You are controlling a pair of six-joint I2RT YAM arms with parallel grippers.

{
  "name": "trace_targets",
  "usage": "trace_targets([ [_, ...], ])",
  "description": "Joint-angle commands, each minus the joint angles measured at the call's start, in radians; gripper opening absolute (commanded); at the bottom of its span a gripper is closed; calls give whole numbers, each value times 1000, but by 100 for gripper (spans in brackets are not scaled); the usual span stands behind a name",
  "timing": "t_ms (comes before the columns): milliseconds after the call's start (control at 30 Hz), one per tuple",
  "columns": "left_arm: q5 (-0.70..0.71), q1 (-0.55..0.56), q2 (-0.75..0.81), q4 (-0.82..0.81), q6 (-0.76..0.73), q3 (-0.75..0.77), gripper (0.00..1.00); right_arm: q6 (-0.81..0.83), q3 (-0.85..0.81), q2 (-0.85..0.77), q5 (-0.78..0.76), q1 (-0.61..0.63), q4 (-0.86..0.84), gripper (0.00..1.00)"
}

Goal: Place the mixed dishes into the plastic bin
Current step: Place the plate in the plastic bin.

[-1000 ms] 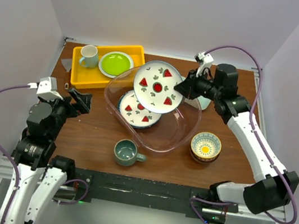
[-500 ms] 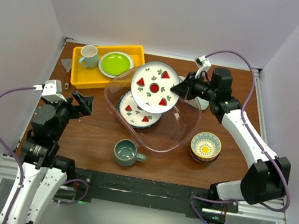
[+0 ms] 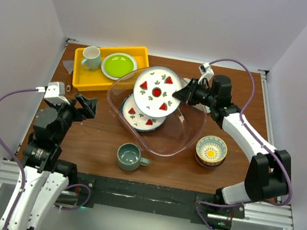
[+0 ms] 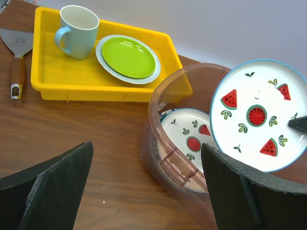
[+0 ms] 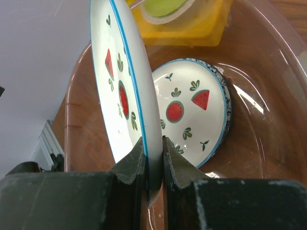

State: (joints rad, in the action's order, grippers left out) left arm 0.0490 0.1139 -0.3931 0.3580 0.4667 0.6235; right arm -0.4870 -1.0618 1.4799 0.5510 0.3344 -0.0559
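Biggest worry for you at that point was the grip itself. Your right claw [image 5: 152, 154] had the held plate [image 3: 157, 91] by a thin bit of rim at the plate's 3 o'clock. The wrist view showed the plate standing nearly on edge. All that weight hung off one small pinch, so I'd guess any quick wrist turn could have let it swivel or slide out.

It hung over the 12 o'clock part of the plastic bin [image 3: 192, 134], partly above the second plate [image 3: 140, 117], which lay flat on the bin floor toward 8 o'clock. Letting go from up there would likely have banged plate on plate, and a chip was a real possibility. From above, the held plate also looked close to the bin's far rim. A sloppy descent might have clipped that rim and shoved the tub around, since it looked pretty light.

Claws: the right one was clamped on the plate rim, a finger pressed against each face. Your left claw [image 3: 87, 104] was spread wide, gripping nothing, out at the bin's 9 o'clock above the surface [image 3: 97, 135].

The mug [image 3: 130, 157] at 6 o'clock and the bowls [image 3: 211, 150] at 4 o'clock sat on the surface outside the bin.
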Motion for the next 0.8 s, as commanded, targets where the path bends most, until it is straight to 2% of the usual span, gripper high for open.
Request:
trace_targets([
  [0, -15, 1, -4, -53, -23, -5, 100, -100, -1, -15, -36, -2, -193, 0],
  [300, -14, 1, -6, -51, -25, -5, 100, -174, 43, 26, -92, 5, -236, 0],
  [767, -11, 1, -4, -48, -25, -5, 100, -154, 46, 131, -164, 101, -226, 0],
])
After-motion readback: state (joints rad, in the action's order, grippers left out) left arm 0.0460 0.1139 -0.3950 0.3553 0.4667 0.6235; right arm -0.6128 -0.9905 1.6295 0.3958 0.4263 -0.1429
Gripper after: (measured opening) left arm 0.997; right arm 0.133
